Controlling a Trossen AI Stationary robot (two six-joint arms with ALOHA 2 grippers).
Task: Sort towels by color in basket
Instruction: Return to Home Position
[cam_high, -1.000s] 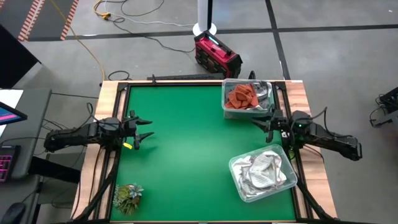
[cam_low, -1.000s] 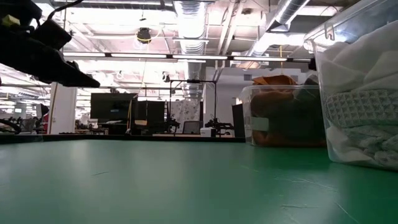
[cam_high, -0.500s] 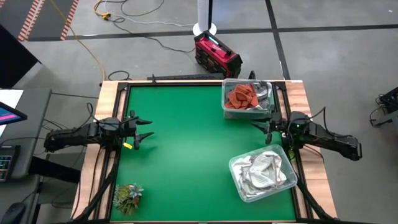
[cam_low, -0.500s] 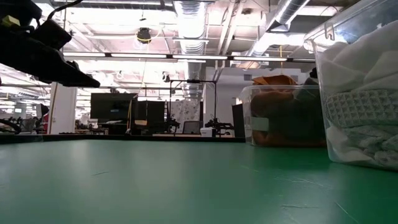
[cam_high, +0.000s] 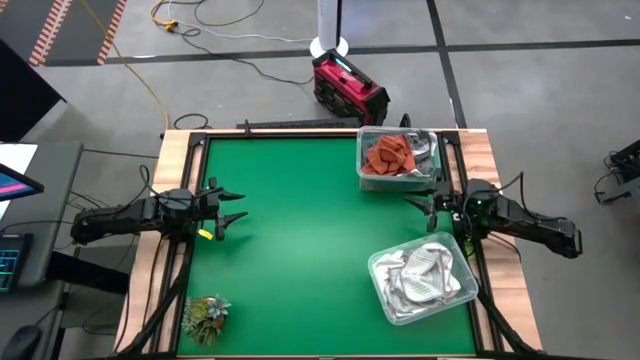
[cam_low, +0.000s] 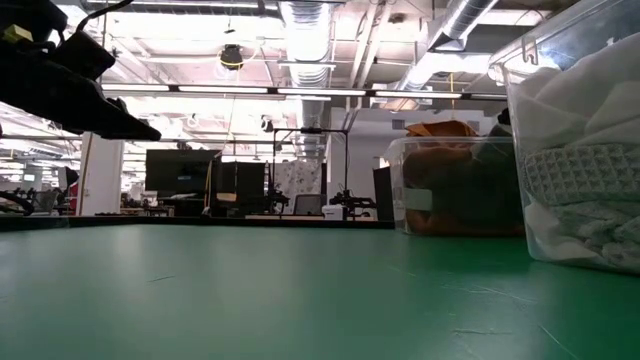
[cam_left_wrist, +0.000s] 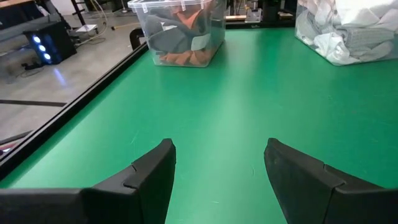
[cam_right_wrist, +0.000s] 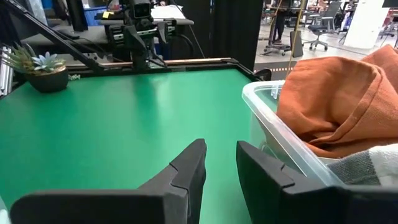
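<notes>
The towels are all binned. The rust-orange towel (cam_high: 388, 155) lies on a grey one (cam_high: 424, 147) in the far clear bin (cam_high: 362, 172), and the white and pale grey towels (cam_high: 424, 276) fill the near clear bin (cam_high: 376, 266). The right gripper (cam_high: 411, 203) hangs between the two bins at the table's right side, fingers narrowly parted and empty. The left gripper (cam_high: 243, 205) hovers partly open and empty at the left edge, well apart from both. The right arm is the nearer; pulling back, it probably needs to clear the far bin's wall just beside it.
</notes>
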